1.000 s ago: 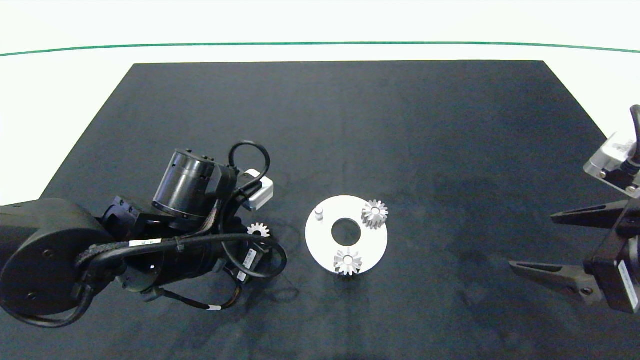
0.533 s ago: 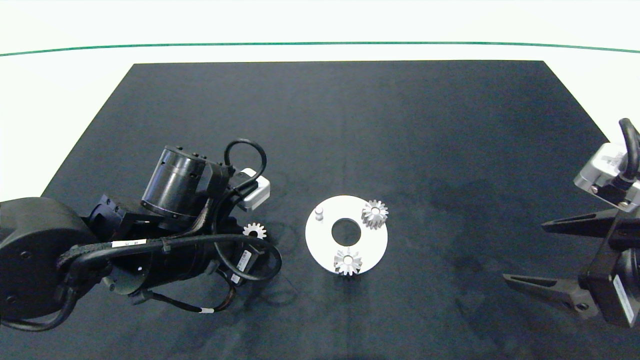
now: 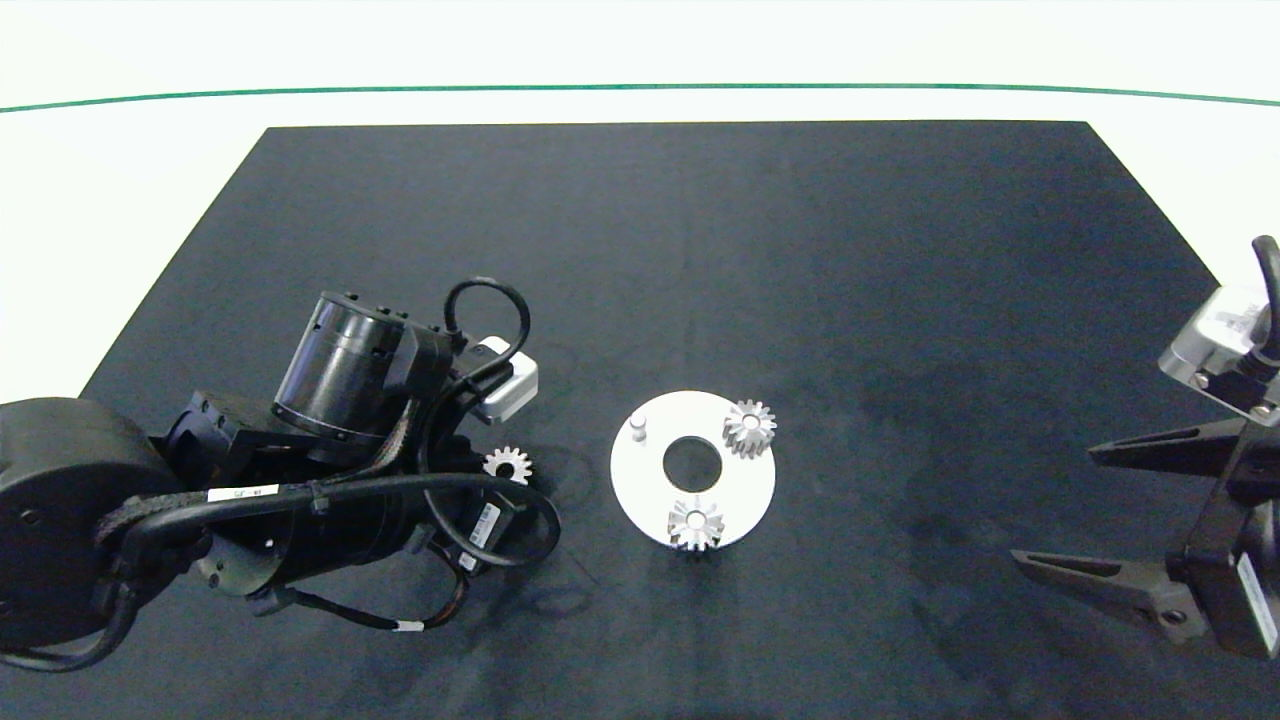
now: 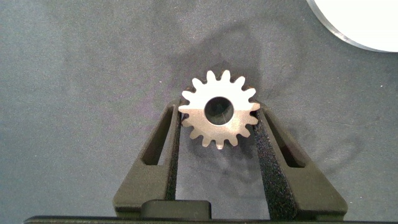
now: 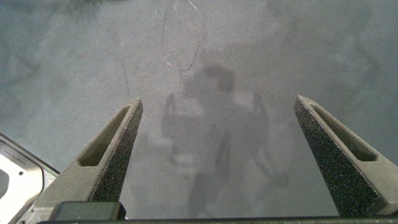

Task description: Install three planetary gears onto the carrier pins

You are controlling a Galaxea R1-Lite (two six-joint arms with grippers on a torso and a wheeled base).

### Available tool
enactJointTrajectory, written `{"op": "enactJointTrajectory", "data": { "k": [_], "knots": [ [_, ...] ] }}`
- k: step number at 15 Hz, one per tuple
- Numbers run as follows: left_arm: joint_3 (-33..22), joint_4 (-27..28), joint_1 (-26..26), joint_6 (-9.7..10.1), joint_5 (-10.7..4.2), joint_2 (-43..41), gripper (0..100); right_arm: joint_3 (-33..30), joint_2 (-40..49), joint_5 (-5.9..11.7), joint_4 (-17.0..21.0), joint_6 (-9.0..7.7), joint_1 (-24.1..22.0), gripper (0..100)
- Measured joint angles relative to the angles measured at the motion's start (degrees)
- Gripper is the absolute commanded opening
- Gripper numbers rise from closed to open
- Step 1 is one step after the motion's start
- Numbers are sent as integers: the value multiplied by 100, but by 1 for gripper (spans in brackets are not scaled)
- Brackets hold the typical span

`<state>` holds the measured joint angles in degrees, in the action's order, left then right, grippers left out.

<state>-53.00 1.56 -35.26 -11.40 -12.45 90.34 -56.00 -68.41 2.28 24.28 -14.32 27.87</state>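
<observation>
The left claw [image 4: 219, 134] is clamping the small, stiff, likely slippery third gear [image 4: 218, 116] across its teeth.

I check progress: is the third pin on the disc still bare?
Yes, bare. The pin stands with no gear on the disc. The third gear sits between the left gripper's fingers, beside the disc.

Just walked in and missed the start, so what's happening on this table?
A two-armed robot is fitting planetary gears onto a white carrier disc. Two gears already sit on pins; the third pin is bare. The left gripper has its fingers closed on the last gear, left of the disc and low over the black mat. The right gripper hangs open at the right edge, holding nothing.
</observation>
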Motion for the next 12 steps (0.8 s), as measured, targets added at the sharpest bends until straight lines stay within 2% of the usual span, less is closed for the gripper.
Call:
{"op": "enactJointTrajectory", "data": {
  "k": [4, 8, 10, 12],
  "knots": [
    [59, 26, -55, 10, -1, -195, 0, 0, 89, 0, 7, -4, 13, 100],
    [78, 74, -143, -1, -9, -350, 0, 83, 288, 0, 5, -108, 16, 100],
    [-168, 74, -280, -20, -76, -324, 0, 85, 433, -9, -4, -133, 16, 100],
    [-468, 179, -427, -30, -188, -219, 0, 77, 581, -123, -1, -150, 16, 100]
  ]
}}
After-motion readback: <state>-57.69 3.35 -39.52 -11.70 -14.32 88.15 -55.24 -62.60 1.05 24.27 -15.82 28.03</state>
